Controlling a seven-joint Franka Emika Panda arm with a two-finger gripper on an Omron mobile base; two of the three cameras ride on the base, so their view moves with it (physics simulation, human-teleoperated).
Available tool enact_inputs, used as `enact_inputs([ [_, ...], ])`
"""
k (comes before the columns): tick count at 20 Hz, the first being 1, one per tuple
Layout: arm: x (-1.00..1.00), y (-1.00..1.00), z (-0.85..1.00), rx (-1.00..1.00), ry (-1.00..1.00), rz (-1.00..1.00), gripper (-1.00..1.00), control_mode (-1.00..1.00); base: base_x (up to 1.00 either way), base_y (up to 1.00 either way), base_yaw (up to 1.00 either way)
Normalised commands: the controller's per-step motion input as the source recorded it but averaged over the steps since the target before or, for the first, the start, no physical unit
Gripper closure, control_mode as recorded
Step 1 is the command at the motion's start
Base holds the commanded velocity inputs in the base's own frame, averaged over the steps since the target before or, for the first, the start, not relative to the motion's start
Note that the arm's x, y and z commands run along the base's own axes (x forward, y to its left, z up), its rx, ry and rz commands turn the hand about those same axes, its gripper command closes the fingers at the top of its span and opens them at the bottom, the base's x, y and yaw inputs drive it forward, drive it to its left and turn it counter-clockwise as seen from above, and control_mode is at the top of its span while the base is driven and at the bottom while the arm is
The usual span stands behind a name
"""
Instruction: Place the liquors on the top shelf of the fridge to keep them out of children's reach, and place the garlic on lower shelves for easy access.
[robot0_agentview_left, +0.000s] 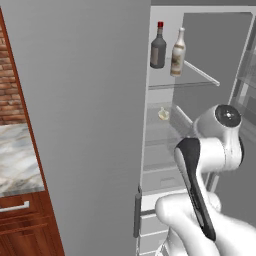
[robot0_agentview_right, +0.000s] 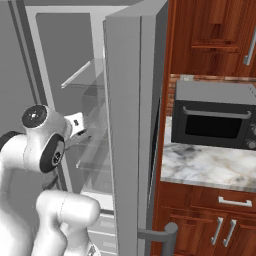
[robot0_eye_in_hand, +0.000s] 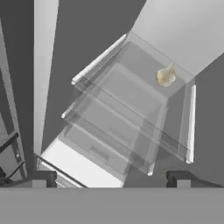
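Observation:
The fridge (robot0_agentview_left: 85, 125) stands with its door swung wide. Both liquors are upright side by side on the top shelf (robot0_agentview_left: 200, 79): the dark grey bottle with a red cap (robot0_agentview_left: 158, 47) and the pale cream bottle (robot0_agentview_left: 177, 52). One shelf lower, the garlic (robot0_agentview_left: 163, 113) lies on a glass panel (robot0_agentview_left: 167, 125). In the hand view the garlic (robot0_eye_in_hand: 165, 76) sits far ahead on that shelf (robot0_eye_in_hand: 131, 89). My gripper (robot0_eye_in_hand: 111, 178) is open and holds nothing, well back from the bulb, in front of the fridge's middle shelves.
White drawers (robot0_agentview_left: 155, 200) fill the fridge's bottom. The open door (robot0_agentview_right: 130, 125) with its handle (robot0_agentview_right: 160, 235) stands right of my arm. Beyond it are a microwave (robot0_agentview_right: 215, 117) on a marble counter (robot0_agentview_right: 210, 167) and dark wood cabinets (robot0_agentview_right: 210, 30). Another marble counter (robot0_agentview_left: 15, 160) is at left.

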Motion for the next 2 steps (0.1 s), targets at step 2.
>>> enact_inputs([
  [2, -0.99, 0.39, 1.00, -0.10, 0.00, 0.03, -1.00, -1.00, 0.00, 0.00, 0.00],
])
